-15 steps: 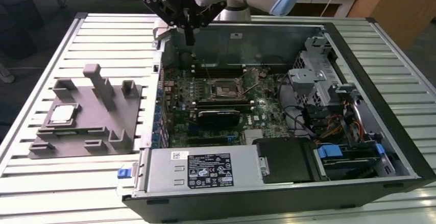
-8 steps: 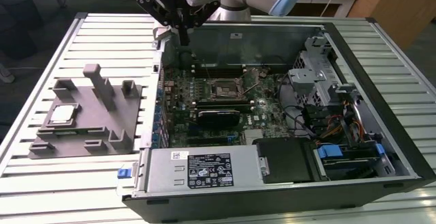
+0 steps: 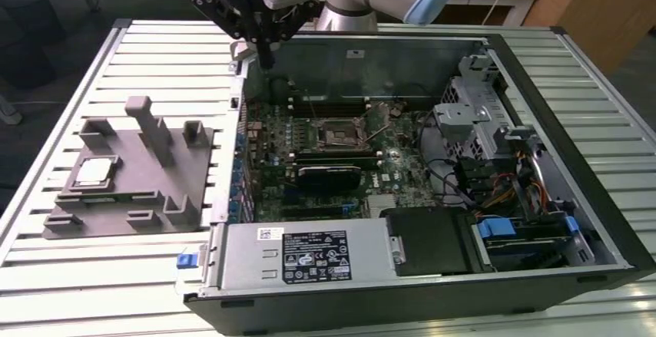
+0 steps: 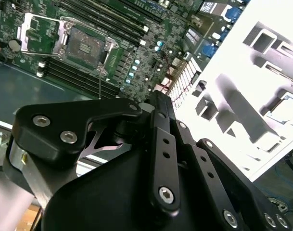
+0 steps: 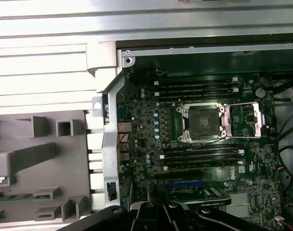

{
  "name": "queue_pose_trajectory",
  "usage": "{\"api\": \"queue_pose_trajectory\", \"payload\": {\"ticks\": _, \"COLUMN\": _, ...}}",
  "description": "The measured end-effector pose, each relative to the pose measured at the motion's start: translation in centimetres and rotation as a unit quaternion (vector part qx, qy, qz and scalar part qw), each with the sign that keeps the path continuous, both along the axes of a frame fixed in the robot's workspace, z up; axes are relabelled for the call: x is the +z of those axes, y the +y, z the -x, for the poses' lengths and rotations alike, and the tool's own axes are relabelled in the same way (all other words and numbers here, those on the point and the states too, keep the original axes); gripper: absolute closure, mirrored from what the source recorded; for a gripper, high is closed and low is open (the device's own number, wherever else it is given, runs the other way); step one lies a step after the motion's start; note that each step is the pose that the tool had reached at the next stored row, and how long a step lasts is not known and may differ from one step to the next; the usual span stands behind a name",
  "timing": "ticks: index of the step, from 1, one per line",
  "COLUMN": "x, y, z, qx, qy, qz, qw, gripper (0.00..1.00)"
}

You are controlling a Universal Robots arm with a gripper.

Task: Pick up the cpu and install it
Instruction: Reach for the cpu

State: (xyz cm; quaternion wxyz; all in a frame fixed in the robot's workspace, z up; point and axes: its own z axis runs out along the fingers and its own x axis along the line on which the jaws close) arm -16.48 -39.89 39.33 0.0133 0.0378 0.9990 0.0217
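Observation:
The cpu (image 3: 94, 170), a small silver-grey square chip, lies flat in a recess of the grey tray (image 3: 134, 191) on the exterior view's left. In the second wrist view the cpu (image 4: 286, 108) shows as a pale square in the washed-out tray (image 4: 233, 101). My gripper (image 3: 266, 62) hangs high over the back left corner of the open computer case, well away from the cpu. It looks shut, with nothing in it. The black socket (image 3: 339, 133) on the motherboard stands open with its metal frame lifted, as both wrist views show it (image 4: 86, 45) (image 5: 202, 122).
The open case (image 3: 533, 68) lies on a slatted metal table (image 3: 61, 68). It holds a power supply (image 3: 307, 254), a drive cage (image 3: 482, 122) with cables, and a black card (image 3: 328, 176) below the socket. The grey tray has one tall upright post (image 3: 154, 133).

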Motion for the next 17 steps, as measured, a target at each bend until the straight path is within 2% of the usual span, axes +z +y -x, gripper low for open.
{"api": "queue_pose_trajectory", "payload": {"ticks": 8, "x": -0.01, "y": 0.00, "z": 1.2, "qx": 0.000, "qy": 0.0000, "qz": 0.0000, "qw": 1.0000, "gripper": 0.89}}
{"api": "queue_pose_trajectory", "payload": {"ticks": 17, "x": -0.07, "y": 0.00, "z": 3.3, "qx": 0.000, "qy": 0.0000, "qz": 0.0000, "qw": 1.0000, "gripper": 0.89}}
